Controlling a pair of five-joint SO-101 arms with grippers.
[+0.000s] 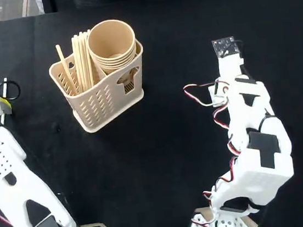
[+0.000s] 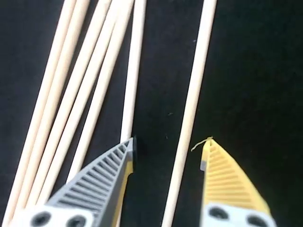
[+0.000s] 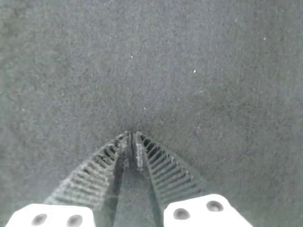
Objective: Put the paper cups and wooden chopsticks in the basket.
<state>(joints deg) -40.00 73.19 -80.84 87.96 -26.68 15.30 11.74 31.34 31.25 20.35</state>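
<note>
Closest in, at the left gripper (image 2: 170, 140): parted to a middling width, clamping nothing, straddling one loose chopstick (image 2: 189, 109) lying flat on the black cloth (image 2: 255, 71) and running lengthwise between the fingertips, nearer the yellow one, touching neither as far as can be told. Just outside the grey finger, more loose chopsticks (image 2: 80, 94), side by side and nearly parallel, the innermost slipping under that fingertip. Probably light, stiff and smooth, apt to roll or pivot if pinched off-centre; best taken across the shaft near its middle, fingertips pressed right down to the cloth so as not to skate over the wood. Farther off, from the high view: basket (image 1: 103, 103) upright on the inner side of the left arm (image 1: 8, 164), between the two arms, holding a nested stack of paper cups (image 1: 112, 41) and, just beside them, upright chopsticks (image 1: 81, 58). Gives the close lie of the loose sticks from the left wrist; gives the basket and its filling from above. Farthest, at the right gripper (image 3: 131, 138): pinched together on nothing, over bare cloth, well apart from the basket
</note>
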